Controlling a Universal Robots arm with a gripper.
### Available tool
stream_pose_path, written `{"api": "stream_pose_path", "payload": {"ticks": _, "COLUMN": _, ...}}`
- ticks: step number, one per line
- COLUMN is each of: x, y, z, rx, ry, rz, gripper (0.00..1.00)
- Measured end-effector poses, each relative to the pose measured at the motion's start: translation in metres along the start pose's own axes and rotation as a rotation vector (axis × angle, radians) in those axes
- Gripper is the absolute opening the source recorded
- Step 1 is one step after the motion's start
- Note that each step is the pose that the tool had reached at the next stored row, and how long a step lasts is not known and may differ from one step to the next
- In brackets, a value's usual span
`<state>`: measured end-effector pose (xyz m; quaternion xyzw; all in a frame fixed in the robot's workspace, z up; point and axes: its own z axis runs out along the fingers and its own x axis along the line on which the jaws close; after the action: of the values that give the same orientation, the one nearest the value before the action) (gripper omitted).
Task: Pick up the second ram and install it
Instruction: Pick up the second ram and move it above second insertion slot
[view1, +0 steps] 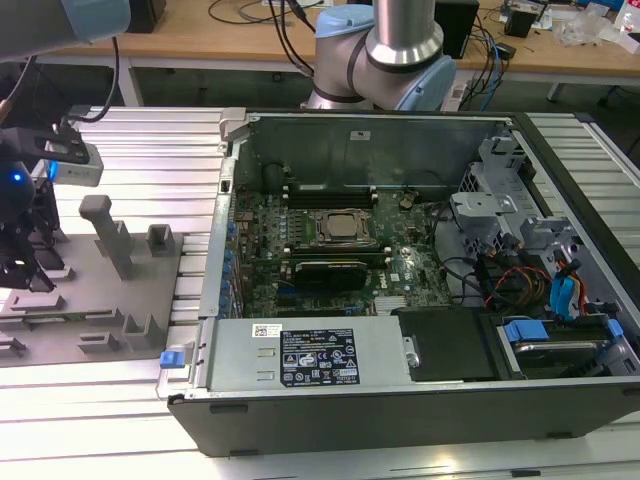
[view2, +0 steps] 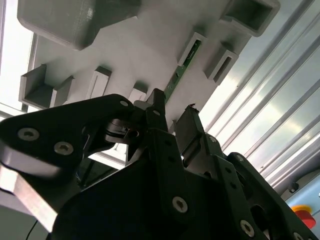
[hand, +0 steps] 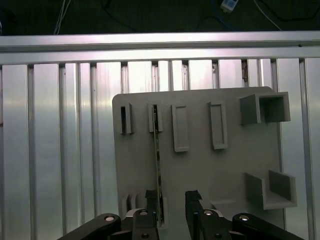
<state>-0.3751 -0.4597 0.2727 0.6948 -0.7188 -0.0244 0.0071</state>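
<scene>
While the gripper (hand: 172, 200) hangs low over the grey fixture (hand: 225, 175) with its jaws apart, the ram (hand: 157, 150) stands on edge in its slots, close to one jaw. A sound grasp probably needs the stick centred, then squeezed on its flat faces and lifted straight.

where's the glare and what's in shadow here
Exterior view: the slatted table glares white, the computer case interior is dim. Second wrist view: the gripper is a dark mass against the bright fixture. First wrist view: even light on the second ram.
</scene>
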Motion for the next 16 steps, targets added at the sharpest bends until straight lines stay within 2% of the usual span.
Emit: {"api": "stream_pose_path", "payload": {"ticks": 16, "x": 0.0004, "y": -0.0008, "z": 0.0163, "rx": 0.0, "ry": 0.0, "rz": 0.0, "gripper": 0.36}}
